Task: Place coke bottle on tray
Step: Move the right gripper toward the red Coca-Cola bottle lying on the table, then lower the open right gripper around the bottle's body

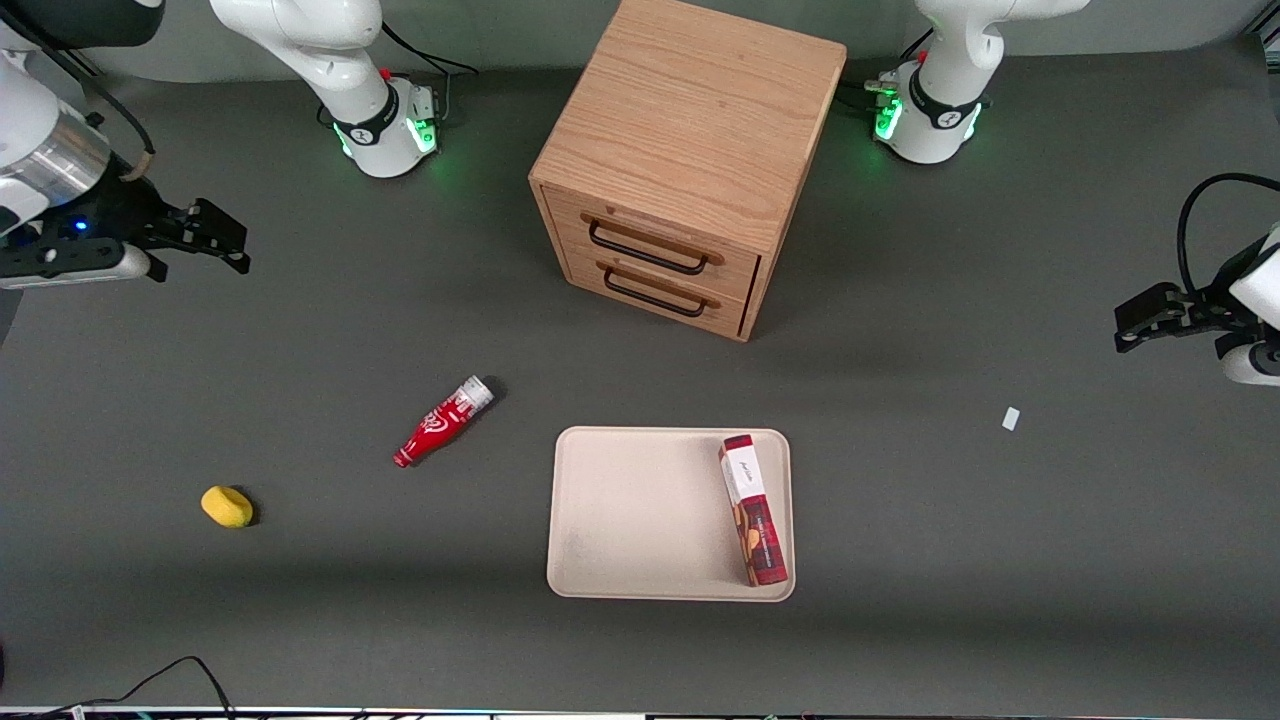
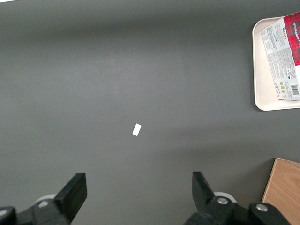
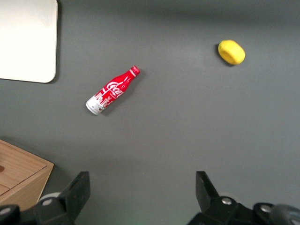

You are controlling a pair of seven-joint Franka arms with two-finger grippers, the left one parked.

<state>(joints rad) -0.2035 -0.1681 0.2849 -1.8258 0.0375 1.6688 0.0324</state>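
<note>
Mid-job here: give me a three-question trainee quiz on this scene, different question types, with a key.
1. True or false: the coke bottle already lies on the tray.
2. What lies on the tray now? A) yellow lemon B) biscuit box C) nothing
3. Fill in: the claw hangs above the table at the working arm's end with its fingers ____.

Key:
1. False: it lies flat on the table, beside the tray.
2. B: the biscuit box; the lemon sits on the table, nearer the front camera than the bottle.
3. Open, holding nothing.
</note>
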